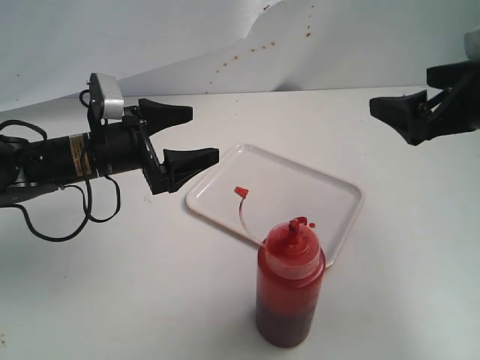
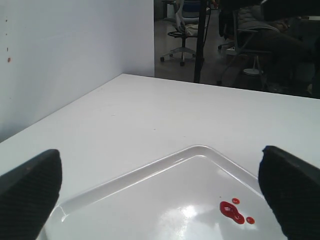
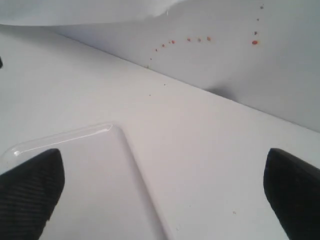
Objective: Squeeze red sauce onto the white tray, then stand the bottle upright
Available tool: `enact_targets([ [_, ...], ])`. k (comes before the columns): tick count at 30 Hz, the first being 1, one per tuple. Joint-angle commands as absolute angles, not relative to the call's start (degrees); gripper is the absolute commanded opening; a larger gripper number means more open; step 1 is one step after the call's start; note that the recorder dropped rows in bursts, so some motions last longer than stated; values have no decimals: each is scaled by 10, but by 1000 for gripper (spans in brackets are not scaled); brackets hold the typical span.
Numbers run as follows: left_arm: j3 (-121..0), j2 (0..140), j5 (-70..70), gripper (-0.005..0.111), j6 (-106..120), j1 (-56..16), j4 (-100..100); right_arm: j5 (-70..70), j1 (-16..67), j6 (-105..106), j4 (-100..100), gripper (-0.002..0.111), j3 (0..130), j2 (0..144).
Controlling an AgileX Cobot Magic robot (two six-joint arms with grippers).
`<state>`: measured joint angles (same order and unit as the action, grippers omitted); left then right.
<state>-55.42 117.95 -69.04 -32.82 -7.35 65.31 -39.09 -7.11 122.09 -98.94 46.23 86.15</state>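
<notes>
The bottle (image 1: 290, 289) stands upright on the table just in front of the white tray (image 1: 330, 191), its red cone nozzle up and its small red cap (image 1: 241, 192) lying on the tray at the end of a clear tether. A few glossy drops of red sauce (image 1: 306, 221) (image 2: 233, 211) sit on the tray near its front edge. My left gripper (image 1: 199, 135) hovers open at the tray's left corner, nothing between its fingers; the tray (image 2: 150, 200) fills the lower part of its wrist view. My right gripper (image 1: 390, 112) hangs open above the table's far right, with a tray corner (image 3: 100, 150) below it.
A white paper backdrop (image 1: 300, 37) with tiny dried reddish specks rises behind the table. The left arm's black cable (image 1: 67, 217) loops over the table at the left. In the left wrist view, office chairs (image 2: 182, 30) stand beyond the table's far edge.
</notes>
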Motion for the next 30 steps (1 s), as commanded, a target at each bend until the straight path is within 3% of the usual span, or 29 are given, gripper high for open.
enact_targets([
  [1,-556,1174,-700,104,-325,-76,633,-408,-74,1228,-999,105,460,885],
  [6,-556,1174,-700,103,-340,-76,592,-422,-74,1228,-999,105,468,898],
  [8,-556,1174,-700,94,-340,-76,587,-422,-74,1228,-999,105,468,898],
  [10,-556,1173,-700,73,-340,-76,587,-423,-74,1228,-999,105,468,898],
  [14,-556,1156,-700,0,-332,-76,619,-423,-74,1228,-999,105,468,898],
  [22,-542,1078,-700,0,-402,-76,680,-422,-74,1224,-999,105,468,898],
  [30,-452,920,-672,0,-464,-96,702,-441,-74,1213,-999,105,468,898],
])
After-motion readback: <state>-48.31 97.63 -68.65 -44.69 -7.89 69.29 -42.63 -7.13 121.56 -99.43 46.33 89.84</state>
